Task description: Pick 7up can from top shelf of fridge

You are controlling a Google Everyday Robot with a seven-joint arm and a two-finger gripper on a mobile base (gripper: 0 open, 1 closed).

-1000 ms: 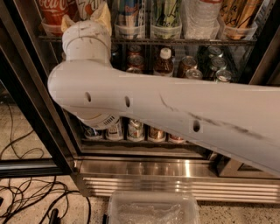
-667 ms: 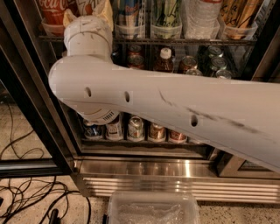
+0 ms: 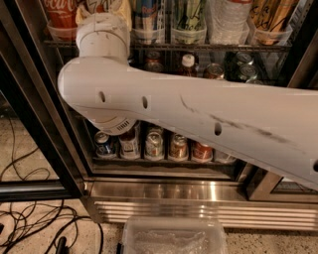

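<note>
The fridge (image 3: 198,191) fills the view, its door open. The top shelf (image 3: 208,47) runs along the top, fronted by clear trays. My gripper (image 3: 103,11) is at the top left, reaching up into the top shelf between a red Coca-Cola can (image 3: 59,12) and a blue can (image 3: 149,12). The white wrist and arm (image 3: 164,109) cross the view from the right. The 7up can is hidden behind the gripper, and I cannot tell whether it is held.
A green can (image 3: 189,17), a clear bottle (image 3: 228,15) and gold cans (image 3: 268,17) stand further right on the top shelf. Cans and a bottle sit on the middle rack, several cans (image 3: 154,144) on the lowest. A clear plastic box (image 3: 174,235) and cables (image 3: 30,223) lie on the floor.
The wrist and elbow have risen slightly, carrying the gripper a little higher into the top shelf. Nothing else has moved.
</note>
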